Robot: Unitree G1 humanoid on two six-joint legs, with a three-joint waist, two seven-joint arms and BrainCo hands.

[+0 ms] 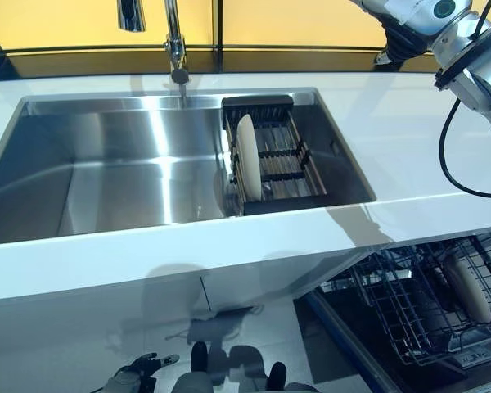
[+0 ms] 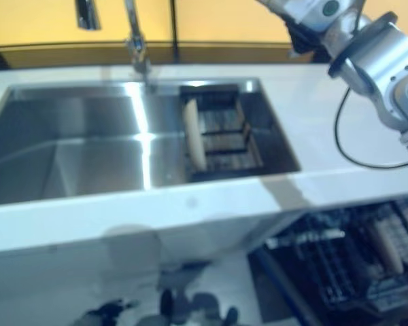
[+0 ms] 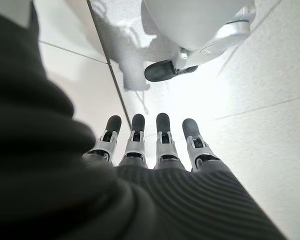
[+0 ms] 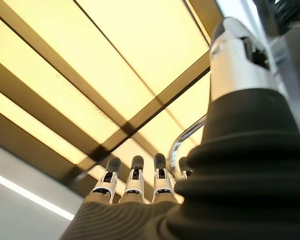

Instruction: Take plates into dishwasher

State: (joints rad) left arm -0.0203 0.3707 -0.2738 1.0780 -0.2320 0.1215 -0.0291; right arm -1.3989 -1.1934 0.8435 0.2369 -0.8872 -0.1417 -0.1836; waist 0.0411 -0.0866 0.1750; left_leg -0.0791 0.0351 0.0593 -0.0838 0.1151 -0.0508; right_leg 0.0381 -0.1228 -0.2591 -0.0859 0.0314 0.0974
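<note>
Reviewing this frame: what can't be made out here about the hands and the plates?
- Right hand: cut by the top edge in both eye views; its wrist view shows straight fingers, thumb hidden.
- Left hand: cut by the bottom edge.
- Plate in dishwasher rack: partly screened by wires.
- Plate in sink rack: edge-on, face unseen.

sink (image 1: 82,205) left: open | rack (image 1: 282,168): plate (image 1: 245,155) upright | dishwasher rack (image 1: 409,307): one plate visible
</note>
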